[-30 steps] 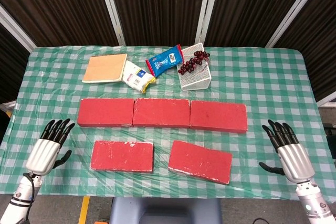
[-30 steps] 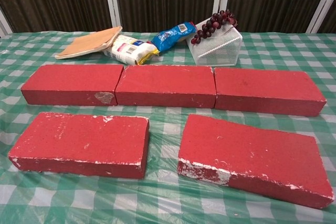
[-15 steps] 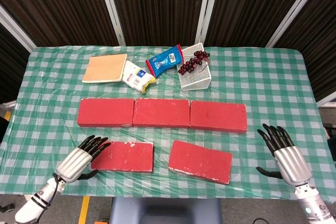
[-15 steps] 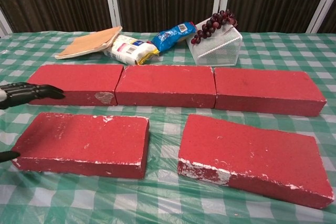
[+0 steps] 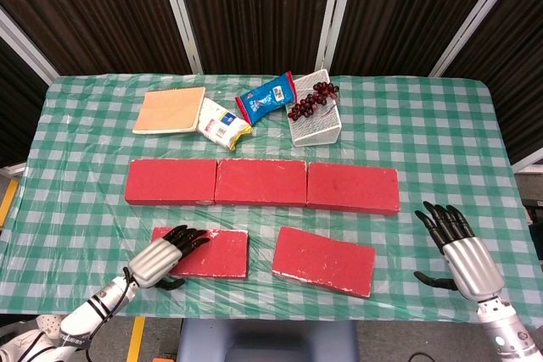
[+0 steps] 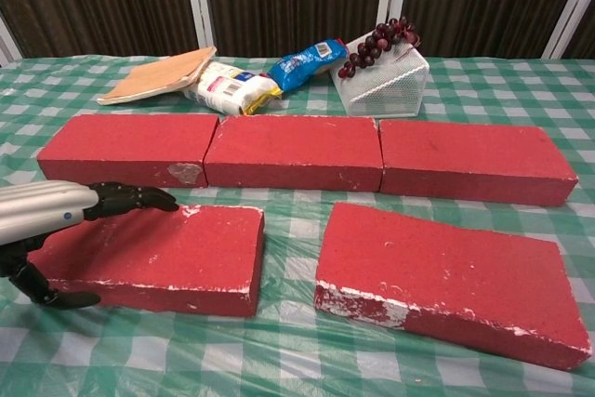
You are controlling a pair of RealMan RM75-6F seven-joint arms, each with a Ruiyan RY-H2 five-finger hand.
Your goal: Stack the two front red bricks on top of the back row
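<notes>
Three red bricks form the back row (image 5: 261, 181) (image 6: 293, 151), end to end across the middle of the table. In front lie the front left brick (image 5: 212, 253) (image 6: 177, 253), square to the row, and the front right brick (image 5: 324, 260) (image 6: 446, 271), skewed. My left hand (image 5: 161, 260) (image 6: 56, 216) lies over the left end of the front left brick, fingers stretched across its top and thumb down by its front face. The brick rests flat on the cloth. My right hand (image 5: 462, 252) hovers open, fingers spread, right of the front right brick and apart from it.
At the back lie a tan board (image 5: 170, 110), a white packet (image 5: 223, 123), a blue packet (image 5: 265, 97) and a white wire basket (image 5: 316, 125) with dark grapes (image 5: 312, 101). The checked tablecloth (image 5: 85, 167) covers the table; its front edge runs just below the front bricks.
My left hand has swung in from the table's left side onto the left end of the front left brick. The right hand has barely shifted. No brick has moved.
</notes>
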